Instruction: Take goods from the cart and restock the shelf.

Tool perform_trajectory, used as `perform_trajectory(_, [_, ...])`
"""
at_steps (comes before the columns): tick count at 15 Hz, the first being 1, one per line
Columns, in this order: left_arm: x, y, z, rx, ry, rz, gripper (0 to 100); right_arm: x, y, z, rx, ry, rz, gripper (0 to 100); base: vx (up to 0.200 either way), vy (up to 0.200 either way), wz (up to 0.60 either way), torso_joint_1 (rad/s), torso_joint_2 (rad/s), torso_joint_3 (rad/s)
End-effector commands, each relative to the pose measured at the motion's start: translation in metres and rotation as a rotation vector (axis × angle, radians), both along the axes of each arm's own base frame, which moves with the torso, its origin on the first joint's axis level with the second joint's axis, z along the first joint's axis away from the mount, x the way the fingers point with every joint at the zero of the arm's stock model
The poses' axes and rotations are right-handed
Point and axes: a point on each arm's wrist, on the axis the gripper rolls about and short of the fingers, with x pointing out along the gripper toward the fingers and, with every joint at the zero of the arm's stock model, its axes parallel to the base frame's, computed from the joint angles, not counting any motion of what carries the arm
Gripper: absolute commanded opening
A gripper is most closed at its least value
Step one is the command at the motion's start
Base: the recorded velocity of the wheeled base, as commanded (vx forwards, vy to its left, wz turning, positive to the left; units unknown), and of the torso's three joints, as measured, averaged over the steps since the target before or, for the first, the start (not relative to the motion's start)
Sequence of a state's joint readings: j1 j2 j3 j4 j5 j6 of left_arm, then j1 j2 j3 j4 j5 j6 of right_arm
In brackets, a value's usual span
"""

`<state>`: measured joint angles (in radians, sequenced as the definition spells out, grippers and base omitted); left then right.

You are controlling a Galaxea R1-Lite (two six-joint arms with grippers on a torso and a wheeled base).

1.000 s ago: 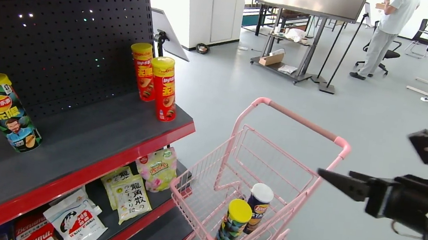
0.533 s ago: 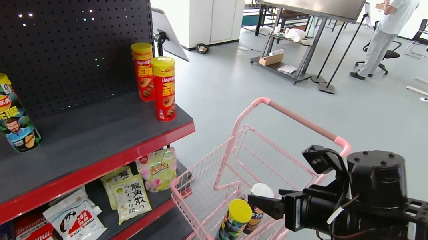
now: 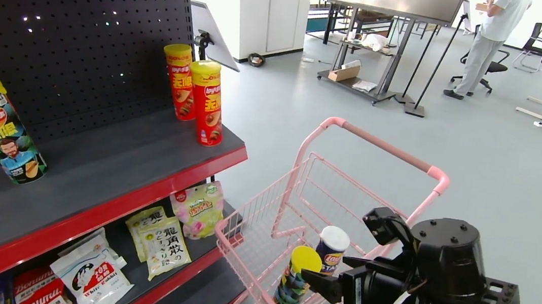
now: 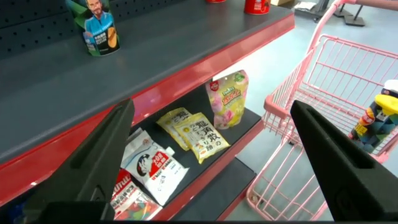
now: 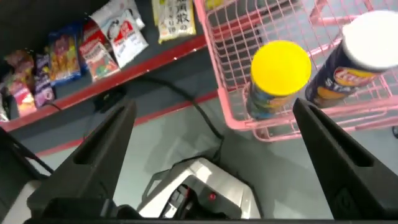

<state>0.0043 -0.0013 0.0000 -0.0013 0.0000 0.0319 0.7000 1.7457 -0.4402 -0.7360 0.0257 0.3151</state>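
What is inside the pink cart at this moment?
Two upright cans stand in the pink cart: a yellow-lidded can and a white-lidded can, side by side. Their bases are covered by the cart's near wall.

Spread tool (image 5: 211, 111) near yellow-lidded can (image 5: 280, 68) in cart (image 5: 217, 68)

cart (image 3: 379, 145): pink wire grid
shelf (image 3: 95, 173): dark grey, red front edges
back panel (image 3: 71, 22): black, perforated
twin cans (image 3: 207, 106): red, yellow lids
near cart can (image 3: 299, 272): yellow lid, multicoloured body
far cart can (image 3: 332, 248): white lid, dark blue body
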Motion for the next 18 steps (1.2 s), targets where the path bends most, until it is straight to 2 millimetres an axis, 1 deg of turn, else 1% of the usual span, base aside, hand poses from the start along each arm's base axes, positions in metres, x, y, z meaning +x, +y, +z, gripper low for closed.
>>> perform_trajectory(1, [0.0001, 0.0, 0.0001, 0.0, 0.001, 0.0, 100, -0.004, 0.0001, -0.0221, -0.059, 0.042, -0.011, 100, 0.0, 0.0, 0.0, -0.149, 0.34, 0.198])
perform_trajectory(7, [0.0001, 0.0, 0.0001, 0.0, 0.001, 0.0, 100, -0.0059, -0.0011, -0.0266, -0.088, 0.045, -0.04, 100, 0.0, 0.0, 0.0, -0.141, 0.35, 0.2])
perform_trajectory(14, [0.0001, 0.0, 0.0001, 0.0, 0.001, 0.0, 100, -0.0026, 0.0013, -0.0291, -0.092, 0.05, -0.04, 100, 0.0, 0.0, 0.0, -0.143, 0.36, 0.215])
perform_trajectory(18, [0.0001, 0.0, 0.0001, 0.0, 0.001, 0.0, 100, -0.0023, 0.0015, -0.0302, -0.094, 0.052, -0.041, 100, 0.0, 0.0, 0.0, -0.027, 0.08, 0.044])
